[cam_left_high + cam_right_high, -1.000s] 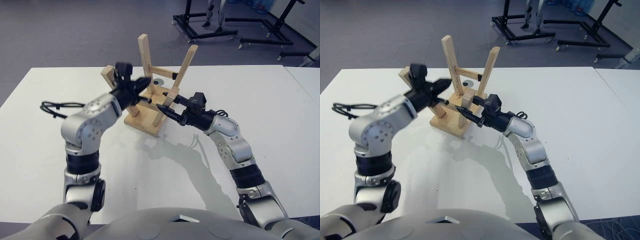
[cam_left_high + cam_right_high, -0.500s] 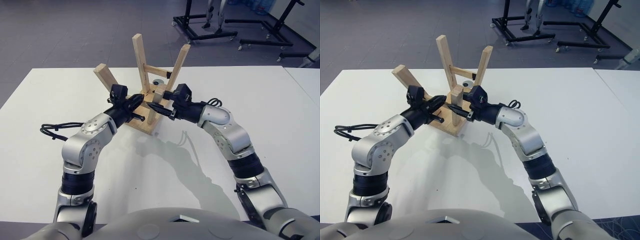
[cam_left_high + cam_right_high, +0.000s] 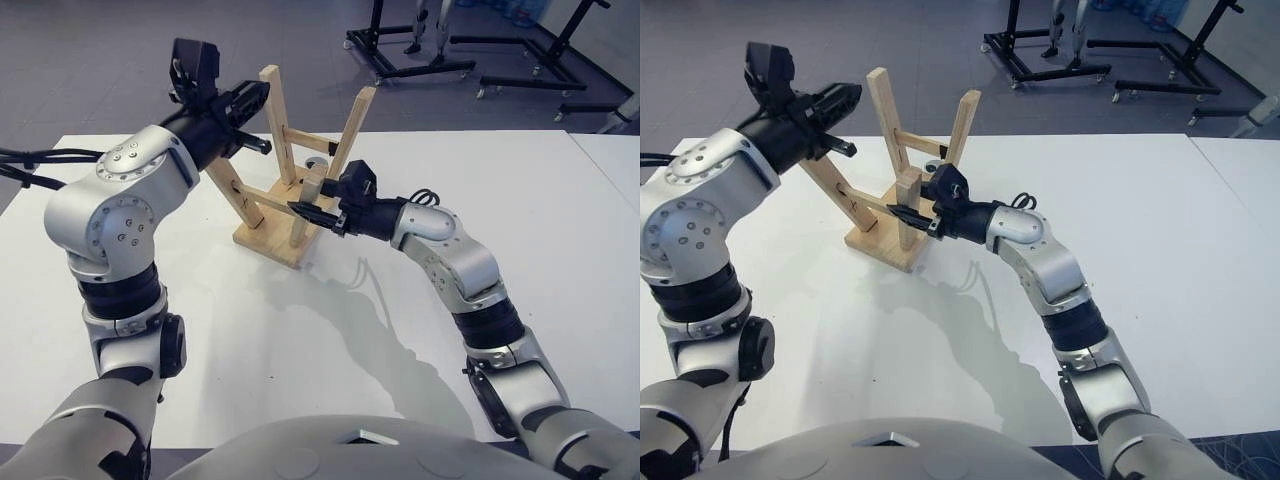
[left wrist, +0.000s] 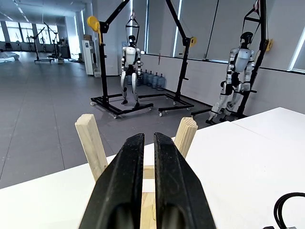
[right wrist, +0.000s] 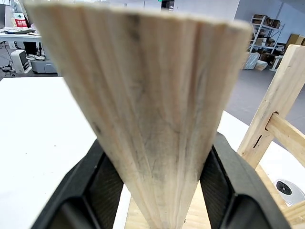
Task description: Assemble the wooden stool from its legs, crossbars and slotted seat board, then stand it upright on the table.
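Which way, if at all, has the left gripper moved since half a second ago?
Yes. The left gripper has risen from well above the seat board to up near the top of the far leg.

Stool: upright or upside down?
Upside down: the stool sits with its seat board on the table and legs pointing up; the right tool grips one leg.

Robotics lab, humanoid robots (image 4: 129, 56) hanging in wheeled frames (image 4: 102, 67)
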`<state>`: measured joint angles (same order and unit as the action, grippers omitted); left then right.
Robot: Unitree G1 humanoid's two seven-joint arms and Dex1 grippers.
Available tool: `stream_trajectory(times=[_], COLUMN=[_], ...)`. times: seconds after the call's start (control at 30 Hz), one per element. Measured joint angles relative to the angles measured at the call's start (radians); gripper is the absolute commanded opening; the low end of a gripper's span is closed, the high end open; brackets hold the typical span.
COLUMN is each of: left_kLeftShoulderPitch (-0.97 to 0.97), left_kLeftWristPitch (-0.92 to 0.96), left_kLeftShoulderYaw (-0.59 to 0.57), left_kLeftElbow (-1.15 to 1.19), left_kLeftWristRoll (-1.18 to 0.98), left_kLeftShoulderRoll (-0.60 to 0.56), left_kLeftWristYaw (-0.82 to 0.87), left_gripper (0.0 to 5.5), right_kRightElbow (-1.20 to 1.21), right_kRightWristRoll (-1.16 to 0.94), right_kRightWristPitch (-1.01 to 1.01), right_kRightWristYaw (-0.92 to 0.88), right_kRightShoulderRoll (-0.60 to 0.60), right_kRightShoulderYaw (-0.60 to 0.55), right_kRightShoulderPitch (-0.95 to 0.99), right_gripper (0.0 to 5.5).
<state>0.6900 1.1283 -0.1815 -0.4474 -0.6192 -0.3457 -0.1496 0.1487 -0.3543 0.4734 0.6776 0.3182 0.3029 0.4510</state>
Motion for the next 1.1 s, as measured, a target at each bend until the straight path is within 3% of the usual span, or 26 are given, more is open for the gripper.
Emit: stream_trajectory(times=[0.13,0.23,0.37,0.47,0.57,0.77,0.87,1.0,1.1], left_kLeftShoulderPitch=[-0.053,-0.363,-0.425,-0.363,-0.206,0.024,-0.181,-0.525,-0.555], left_kLeftWristPitch=[-0.010,-0.140,-0.276,-0.195,-0.109,-0.008,-0.039,-0.342,-0.371], left_kLeftShoulderYaw=[0.020,0.167,0.252,0.215,0.107,-0.043,0.000,0.089,0.093], left_kLeftElbow=[-0.018,0.051,0.056,0.061,0.057,0.026,0.024,0.080,0.050], left_kLeftWristRoll=[0.006,0.088,0.167,0.132,0.067,0.001,0.022,0.138,0.152], left_kLeftShoulderRoll=[-0.002,0.026,0.013,0.034,0.043,-0.009,-0.004,-0.024,-0.024], left_kLeftWristYaw=[-0.006,-0.050,-0.078,-0.074,-0.048,-0.009,-0.028,-0.109,-0.118], left_gripper=[0.35,0.35,0.35,0.35,0.35,0.35,0.35,0.35,0.35], right_kRightElbow=[0.020,0.030,0.039,0.054,0.061,0.065,0.073,0.079,0.101], right_kRightWristRoll=[0.000,-0.002,-0.006,-0.011,-0.022,-0.023,-0.026,-0.018,-0.007], right_kRightWristPitch=[0.057,0.089,0.114,0.127,0.128,0.129,0.129,0.160,0.192], right_kRightWristYaw=[0.006,0.009,0.010,0.009,0.016,0.017,0.018,0.020,0.021], right_kRightShoulderRoll=[0.019,0.024,0.038,0.041,0.040,0.045,0.046,0.068,0.101], right_kRightShoulderYaw=[0.007,0.013,0.012,0.009,0.010,0.014,0.019,0.048,0.081], right_kRightShoulderPitch=[0.018,0.031,0.031,0.031,0.029,0.028,0.038,0.061,0.090], right_gripper=[2.09,2.09,2.09,2.09,2.09,2.09,2.09,2.09,2.09])
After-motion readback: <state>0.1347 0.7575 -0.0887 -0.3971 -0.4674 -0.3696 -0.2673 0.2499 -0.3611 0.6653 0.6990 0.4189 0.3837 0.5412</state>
